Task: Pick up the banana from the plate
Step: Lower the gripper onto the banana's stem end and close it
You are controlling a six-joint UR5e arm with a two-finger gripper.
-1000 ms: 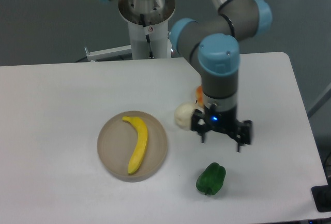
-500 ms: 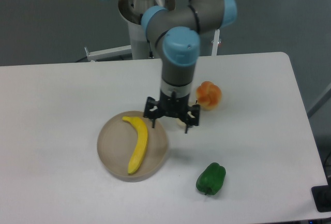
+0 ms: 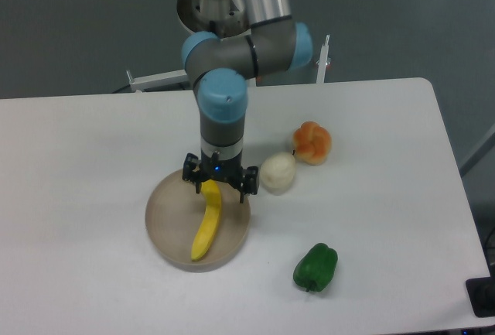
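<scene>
On the white table (image 3: 93, 219), your gripper (image 3: 220, 182) hangs spread above the banana (image 3: 207, 223) on the plate (image 3: 166, 219); next, descend and close.

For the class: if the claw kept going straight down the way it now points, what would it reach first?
Most likely the banana: the claw points down with its open fingers either side of the banana's upper end. The plate lies beneath. One view cannot show the claw's height above the fruit.
</scene>
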